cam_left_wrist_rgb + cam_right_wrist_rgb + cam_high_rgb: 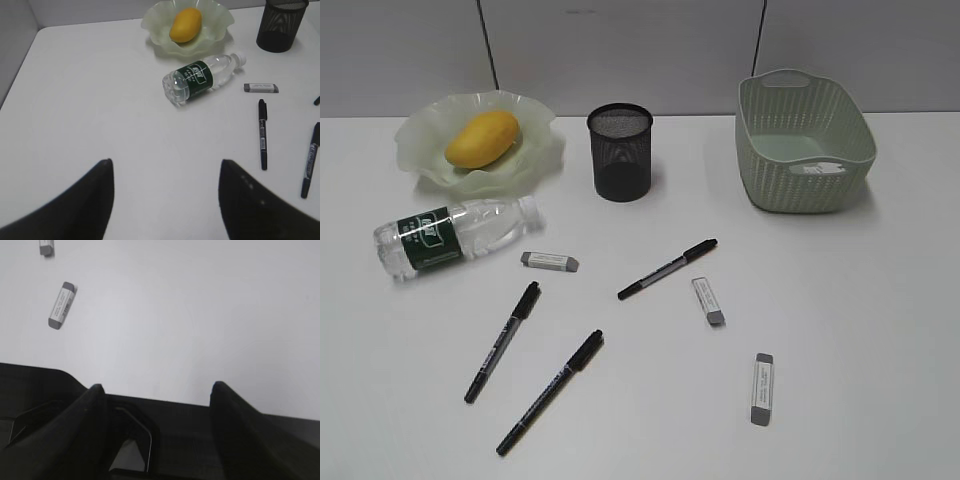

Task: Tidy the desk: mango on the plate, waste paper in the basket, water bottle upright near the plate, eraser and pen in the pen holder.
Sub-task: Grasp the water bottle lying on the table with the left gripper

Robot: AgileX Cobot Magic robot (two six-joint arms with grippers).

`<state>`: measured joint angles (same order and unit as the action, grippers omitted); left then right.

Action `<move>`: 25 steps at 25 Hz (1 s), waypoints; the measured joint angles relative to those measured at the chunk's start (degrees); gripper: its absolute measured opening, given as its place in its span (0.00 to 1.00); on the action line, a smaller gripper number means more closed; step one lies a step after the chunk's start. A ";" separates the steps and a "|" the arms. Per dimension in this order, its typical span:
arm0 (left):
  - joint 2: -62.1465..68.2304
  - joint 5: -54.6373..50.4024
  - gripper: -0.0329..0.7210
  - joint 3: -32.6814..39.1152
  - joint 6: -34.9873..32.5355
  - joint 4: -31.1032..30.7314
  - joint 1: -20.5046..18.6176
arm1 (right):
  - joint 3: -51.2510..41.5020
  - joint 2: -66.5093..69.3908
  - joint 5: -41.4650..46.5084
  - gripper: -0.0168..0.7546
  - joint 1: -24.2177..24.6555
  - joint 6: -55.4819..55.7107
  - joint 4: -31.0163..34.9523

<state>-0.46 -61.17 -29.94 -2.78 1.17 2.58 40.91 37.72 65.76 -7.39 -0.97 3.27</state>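
Note:
The mango (482, 138) lies on the plate (420, 135). The water bottle (455, 236) lies on its side in front of the plate. Three pens (502, 340) (550, 391) (667, 268) and three erasers (549, 261) (709, 300) (762, 387) lie on the desk (880, 320). The pen holder (620, 152) stands upright. A white scrap, the waste paper (817, 168), lies inside the basket (760, 130). My left gripper (165, 162) is open and empty above bare desk, short of the bottle (200, 77). My right gripper (157, 385) is open and empty, with an eraser (61, 305) far left.
A grey partition wall runs along the back edge of the desk behind the plate, holder and basket. Neither arm shows in the exterior view. A dark edge lies under my right gripper in the right wrist view.

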 joint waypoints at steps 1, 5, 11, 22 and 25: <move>0.00 0.00 0.70 0.00 0.00 0.00 0.00 | -1.31 -3.02 -0.86 0.68 0.00 -0.66 0.00; 0.00 0.00 0.70 0.00 0.00 0.00 0.00 | -5.07 -15.16 -2.73 0.68 0.00 -2.57 0.04; 0.00 0.00 0.70 0.00 0.00 0.00 0.00 | -9.08 -31.22 -3.26 0.68 0.00 -3.56 0.04; 0.00 0.02 0.70 0.00 0.00 -0.02 0.00 | -12.00 -38.25 -5.31 0.68 0.00 -2.78 0.04; 0.00 0.02 0.70 0.00 0.00 -0.02 0.00 | -12.00 -38.25 -5.38 0.68 0.00 -2.71 0.04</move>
<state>-0.46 -61.15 -29.94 -2.78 1.16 2.58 28.91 -0.53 60.38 -7.39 -3.68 3.31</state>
